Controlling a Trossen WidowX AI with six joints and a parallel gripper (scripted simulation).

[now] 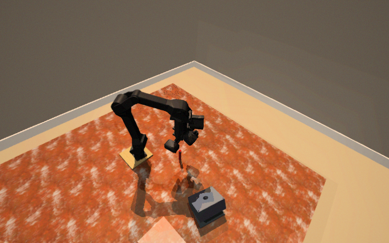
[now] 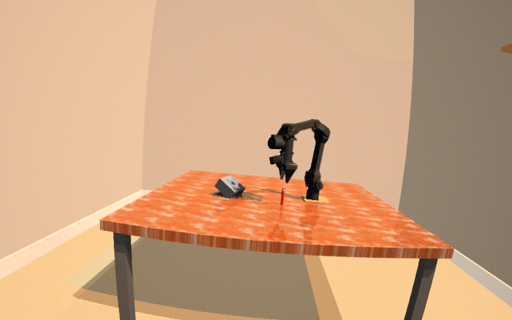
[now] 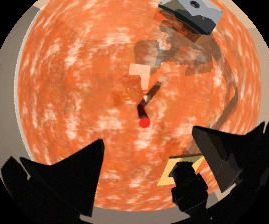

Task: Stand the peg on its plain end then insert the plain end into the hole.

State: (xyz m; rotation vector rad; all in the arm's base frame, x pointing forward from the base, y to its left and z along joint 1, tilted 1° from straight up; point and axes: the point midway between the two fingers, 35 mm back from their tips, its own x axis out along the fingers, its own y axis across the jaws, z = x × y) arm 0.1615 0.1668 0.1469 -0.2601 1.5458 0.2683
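Observation:
The red peg stands upright on the table, touched by nothing. Its white band cannot be made out, so which end is up cannot be told. My gripper is open and empty, above the peg's top. In the wrist view the peg's top shows between the two fingers, a little beyond the line of their tips. The sloped panel has one dark hole in its grey face, with nothing in it.
The arm's base stands on a yellow plate, close to the peg. The panel block stands on the other side of the peg from the base. The arm's shadow falls on the table between peg and panel.

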